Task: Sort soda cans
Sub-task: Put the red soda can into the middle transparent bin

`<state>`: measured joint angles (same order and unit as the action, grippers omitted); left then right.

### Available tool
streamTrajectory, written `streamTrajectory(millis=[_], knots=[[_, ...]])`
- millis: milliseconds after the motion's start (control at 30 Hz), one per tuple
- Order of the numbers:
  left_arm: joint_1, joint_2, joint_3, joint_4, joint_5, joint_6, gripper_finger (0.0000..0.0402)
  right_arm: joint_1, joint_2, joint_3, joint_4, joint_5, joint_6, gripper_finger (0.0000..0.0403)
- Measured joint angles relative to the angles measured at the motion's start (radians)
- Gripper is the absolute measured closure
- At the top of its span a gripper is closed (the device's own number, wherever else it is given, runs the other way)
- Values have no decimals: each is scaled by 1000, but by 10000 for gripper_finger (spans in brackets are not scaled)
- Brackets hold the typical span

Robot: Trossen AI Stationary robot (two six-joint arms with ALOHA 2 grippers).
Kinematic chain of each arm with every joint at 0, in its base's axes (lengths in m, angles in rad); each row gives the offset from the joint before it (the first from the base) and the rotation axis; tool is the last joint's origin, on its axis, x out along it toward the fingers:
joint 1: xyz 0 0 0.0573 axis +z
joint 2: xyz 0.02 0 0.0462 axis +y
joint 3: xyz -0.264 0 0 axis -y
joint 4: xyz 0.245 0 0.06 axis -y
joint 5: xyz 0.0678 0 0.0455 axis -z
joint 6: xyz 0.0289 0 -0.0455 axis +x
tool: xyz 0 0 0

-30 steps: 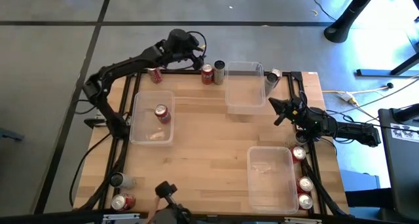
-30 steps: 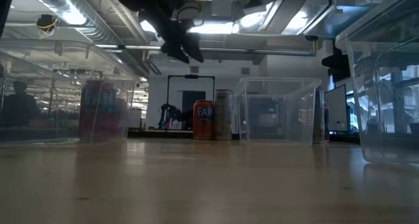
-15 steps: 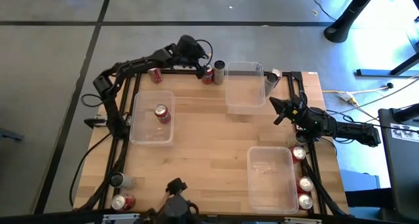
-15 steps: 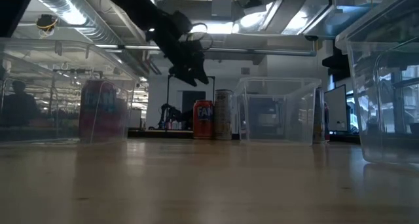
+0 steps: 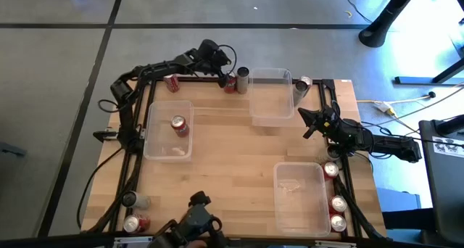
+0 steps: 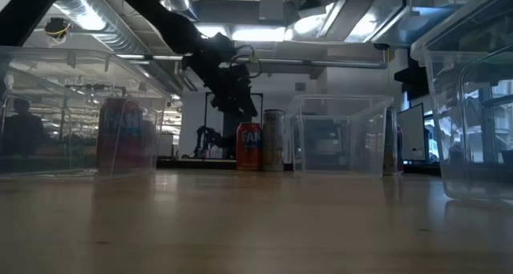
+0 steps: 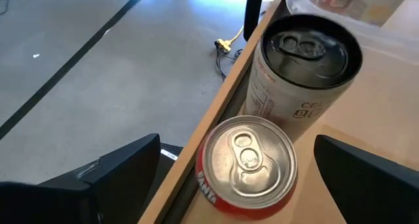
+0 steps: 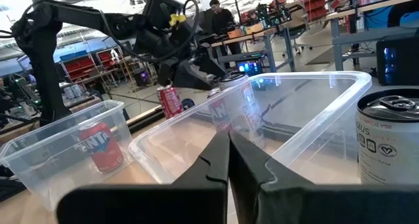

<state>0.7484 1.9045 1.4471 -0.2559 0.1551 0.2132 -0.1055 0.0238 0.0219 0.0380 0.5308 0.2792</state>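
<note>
While the right gripper waits with fingers together, the left gripper hangs, fingers spread, over a red can beside a grey can.

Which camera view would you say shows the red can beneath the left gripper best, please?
The left wrist view: the red can sits low in the picture, lid up, between the open left gripper fingers, beside the grey can. The high view shows it mostly covered by the gripper, the low view distant and side-on, the right wrist view only partly.
</note>
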Motion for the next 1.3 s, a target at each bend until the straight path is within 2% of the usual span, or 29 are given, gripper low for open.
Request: streamTrajectory(millis=[400,633,767,1000,1300], knots=[[1,89,0,2,-2,-4,11,0,0,0,0,0,0,397],[1,94,-1,10,-3,-7,14,0,0,0,0,0,0,397],[1,94,-1,8,0,1,39,0,0,0,0,0,-1,397],[0,93,-1,8,3,3,111,0,0,0,0,0,-1,397],[-18,50,-2,-20,-39,-6,113,0,0,0,0,0,-1,397]])
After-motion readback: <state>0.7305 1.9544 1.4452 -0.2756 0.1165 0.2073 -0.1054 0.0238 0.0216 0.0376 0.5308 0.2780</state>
